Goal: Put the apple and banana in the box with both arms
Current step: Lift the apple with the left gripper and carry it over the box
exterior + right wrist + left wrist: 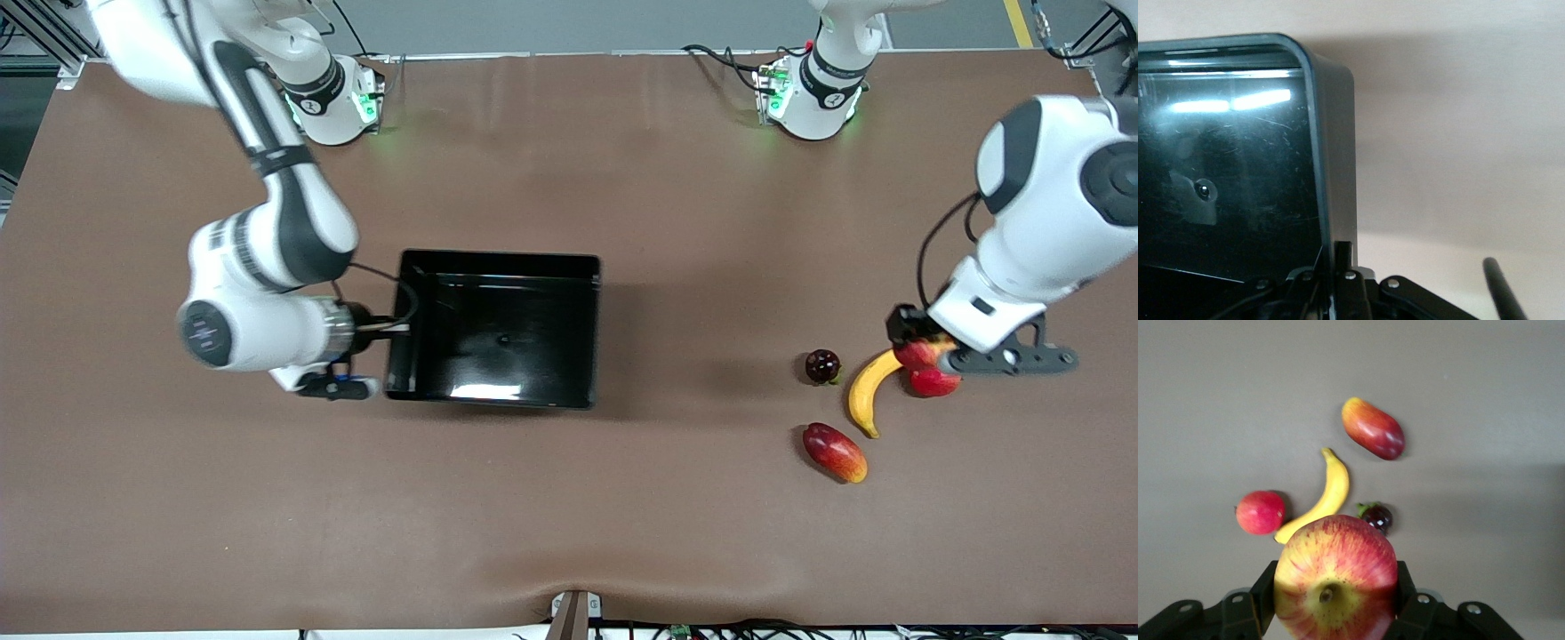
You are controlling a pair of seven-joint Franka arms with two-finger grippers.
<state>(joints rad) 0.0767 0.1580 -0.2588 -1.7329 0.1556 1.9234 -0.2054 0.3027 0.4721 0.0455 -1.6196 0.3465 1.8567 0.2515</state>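
My left gripper [926,352] is shut on the apple [919,353] and holds it in the air over the banana's stem end and a pinkish-red fruit. In the left wrist view the apple [1335,577] is red with a yellow speckled stem patch, gripped between my black fingers [1265,597]. The yellow banana [869,391] lies on the table; it also shows in the left wrist view [1326,499]. The black box [582,331] is held in the air over mid-table. My right gripper [388,341] is shut on the box's wall at the right arm's end, seen in the right wrist view [1337,267] pinching the rim [1331,133].
A plain pinkish-red round fruit [935,383] lies beside the banana, under my left gripper. A dark purple fruit [822,365] lies on the banana's box side. A red-and-yellow oblong fruit [834,452] lies nearer the front camera. The box holds no fruit.
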